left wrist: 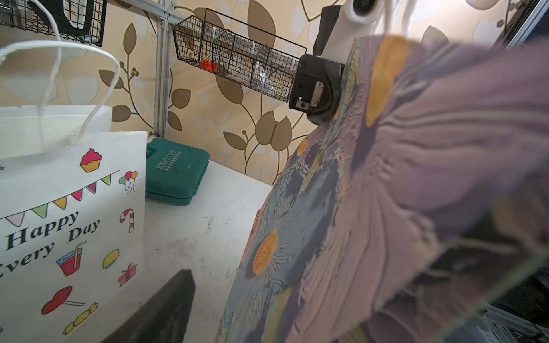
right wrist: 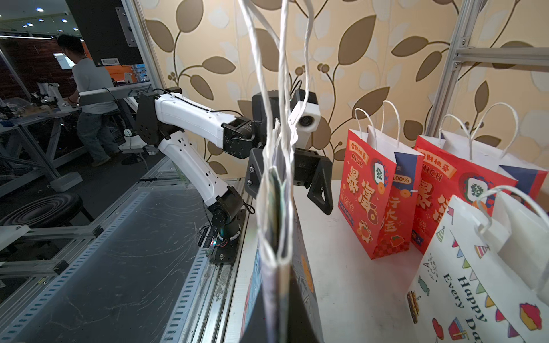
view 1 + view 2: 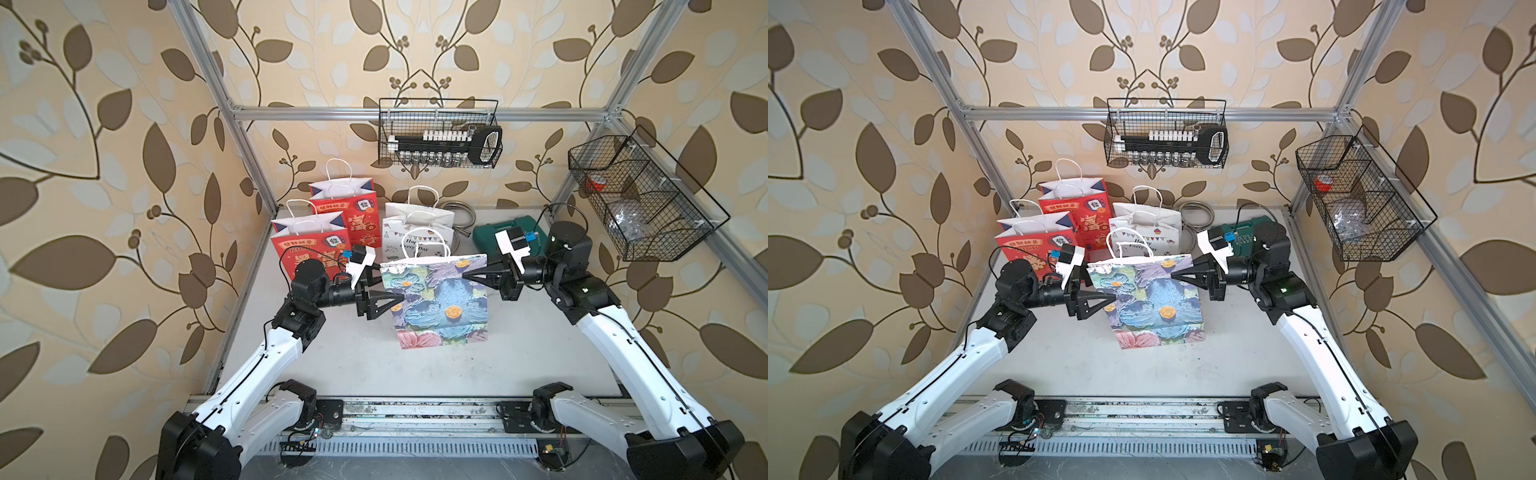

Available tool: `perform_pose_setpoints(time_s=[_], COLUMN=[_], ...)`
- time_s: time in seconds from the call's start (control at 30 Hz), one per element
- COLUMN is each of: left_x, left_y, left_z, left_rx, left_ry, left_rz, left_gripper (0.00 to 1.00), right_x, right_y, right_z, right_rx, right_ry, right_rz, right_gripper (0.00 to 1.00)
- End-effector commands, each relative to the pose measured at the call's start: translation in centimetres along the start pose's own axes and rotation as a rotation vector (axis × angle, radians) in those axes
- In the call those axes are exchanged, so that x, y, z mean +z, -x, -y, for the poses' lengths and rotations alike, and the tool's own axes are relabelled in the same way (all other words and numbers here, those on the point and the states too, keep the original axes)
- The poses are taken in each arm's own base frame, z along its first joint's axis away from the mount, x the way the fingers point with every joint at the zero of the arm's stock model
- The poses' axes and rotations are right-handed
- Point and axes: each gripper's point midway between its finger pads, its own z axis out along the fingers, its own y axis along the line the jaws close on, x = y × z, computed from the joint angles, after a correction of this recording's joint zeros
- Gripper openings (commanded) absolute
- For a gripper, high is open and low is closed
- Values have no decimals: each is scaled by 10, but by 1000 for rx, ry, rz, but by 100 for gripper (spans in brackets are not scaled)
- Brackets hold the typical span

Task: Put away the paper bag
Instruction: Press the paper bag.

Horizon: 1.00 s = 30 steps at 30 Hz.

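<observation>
Right hand is clenched on a top corner of the flattened floral paper bag, holding it upright over the desk. Left hand, released, straddles the opposite edge, probably so one arm can carry it to the standing bags.
</observation>
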Motion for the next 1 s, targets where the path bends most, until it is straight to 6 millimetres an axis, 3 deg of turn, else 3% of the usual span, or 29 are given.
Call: perform_pose_setpoints(time_s=[0.0,0.3,0.33,0.47,0.73,0.8,0.83,0.9,0.97], left_x=[0,3,3,3,2,3,3,3,4], left_y=[10,5,4,4,1,0,-1,0,-3], left_z=[8,6,5,4,7,6,4,2,2], left_rx=[65,73,74,101,117,105,96,79,65], left_ry=[-24,-41,-44,-34,-43,-39,-33,-19,-28], left_rz=[35,21,19,24,14,12,11,17,15], left_gripper=[86,84,80,48,17,21,31,68,79], right_x=[1,2,2,2,2,2,2,2,2], right_y=[8,19,20,21,25,28,29,33,36], right_z=[0,5,6,10,11,10,11,11,10], right_rx=[6,12,15,26,31,31,33,32,30], right_ry=[16,4,-1,-14,-32,-31,-32,-31,-28], right_rz=[23,63,66,69,78,86,90,100,107], right_gripper=[0,0,0,0,0,0,0,0,0])
